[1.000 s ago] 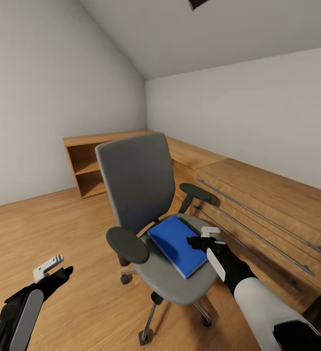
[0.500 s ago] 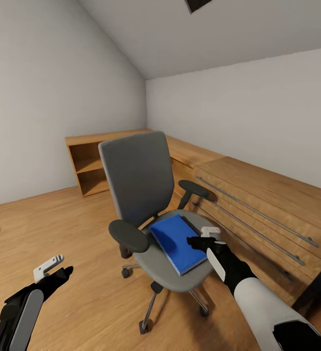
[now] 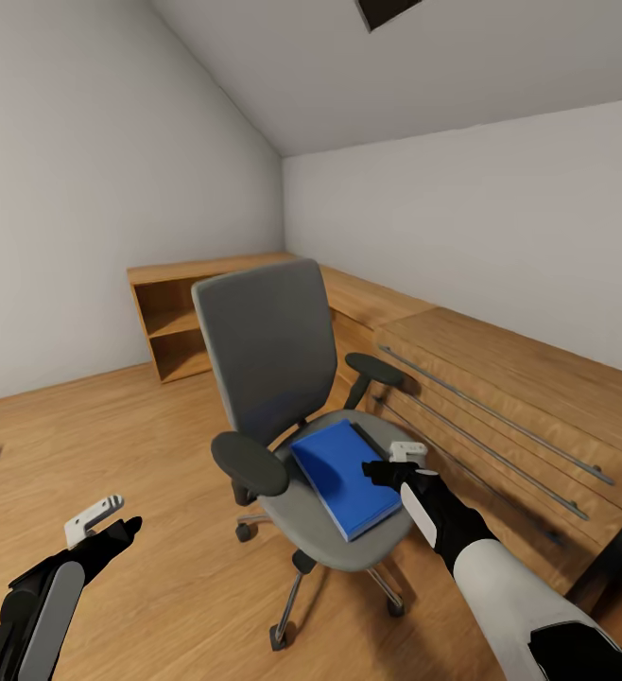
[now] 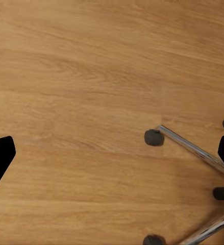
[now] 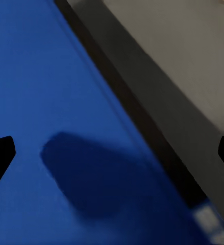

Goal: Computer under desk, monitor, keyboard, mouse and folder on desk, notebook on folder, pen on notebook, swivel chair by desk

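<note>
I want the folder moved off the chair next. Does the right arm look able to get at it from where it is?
Probably yes. The right gripper hangs open just above the folder's near edge on the chair seat, with nothing lying between them.

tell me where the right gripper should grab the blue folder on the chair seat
Probably the folder's long right edge, coming in from the right gripper's side. It lies flat on the swivel chair seat, so only its thin edges offer a pinch, and that one is nearest.

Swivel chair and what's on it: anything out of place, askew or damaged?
The blue folder lies flat on the swivel chair seat, turned askew to the seat's edges, and it belongs on the desk. Nothing looks spilled or damaged.
</note>
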You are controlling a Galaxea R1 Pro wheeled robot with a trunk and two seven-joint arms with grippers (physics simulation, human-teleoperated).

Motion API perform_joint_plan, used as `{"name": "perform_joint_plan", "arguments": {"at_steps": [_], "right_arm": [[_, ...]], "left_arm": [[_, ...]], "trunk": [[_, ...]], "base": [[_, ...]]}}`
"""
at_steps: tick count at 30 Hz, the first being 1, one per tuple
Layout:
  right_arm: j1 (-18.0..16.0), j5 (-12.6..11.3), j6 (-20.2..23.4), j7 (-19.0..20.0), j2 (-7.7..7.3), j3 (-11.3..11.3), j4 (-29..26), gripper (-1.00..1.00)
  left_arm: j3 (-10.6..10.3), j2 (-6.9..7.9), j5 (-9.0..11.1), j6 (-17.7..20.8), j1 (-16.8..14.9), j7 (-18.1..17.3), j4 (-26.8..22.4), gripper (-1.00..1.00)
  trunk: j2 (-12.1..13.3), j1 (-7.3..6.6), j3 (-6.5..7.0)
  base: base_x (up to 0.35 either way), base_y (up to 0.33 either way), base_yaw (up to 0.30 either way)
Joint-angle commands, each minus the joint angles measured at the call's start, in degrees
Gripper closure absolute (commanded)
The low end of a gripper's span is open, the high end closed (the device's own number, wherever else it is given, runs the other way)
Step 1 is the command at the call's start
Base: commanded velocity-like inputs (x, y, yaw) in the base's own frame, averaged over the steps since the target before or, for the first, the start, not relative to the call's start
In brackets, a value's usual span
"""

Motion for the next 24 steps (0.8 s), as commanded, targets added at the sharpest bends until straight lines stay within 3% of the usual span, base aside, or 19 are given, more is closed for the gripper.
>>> {"name": "perform_joint_plan", "arguments": {"at_steps": [1,6,16,24], "right_arm": [[0.0,-0.5,0.2,-0.3,-0.04,0.2,-0.1,-1.00],[0.0,-0.5,0.2,-0.3,-0.04,0.2,-0.1,-1.00],[0.0,-0.6,-0.3,0.0,-0.12,0.2,-0.5,-1.00],[0.0,-0.6,-0.4,0.2,-0.04,0.4,-0.6,-1.00]], "left_arm": [[0.0,0.01,0.6,0.2,0.0,0.5,-0.1,-1.00],[0.0,0.01,0.7,0.2,0.0,0.5,-0.1,-1.00],[0.0,0.08,0.9,0.2,0.0,0.5,0.0,-1.00],[0.0,0.09,0.8,0.2,0.0,0.4,0.0,-1.00]], "trunk": [[0.4,-0.23,0.13],[2.4,-1.33,1.03],[2.4,-1.33,1.03],[2.4,-1.33,1.03]], "base": [[0.000,0.000,0.000],[0.000,0.000,0.000],[0.000,0.000,0.000],[0.263,0.000,0.000]]}}
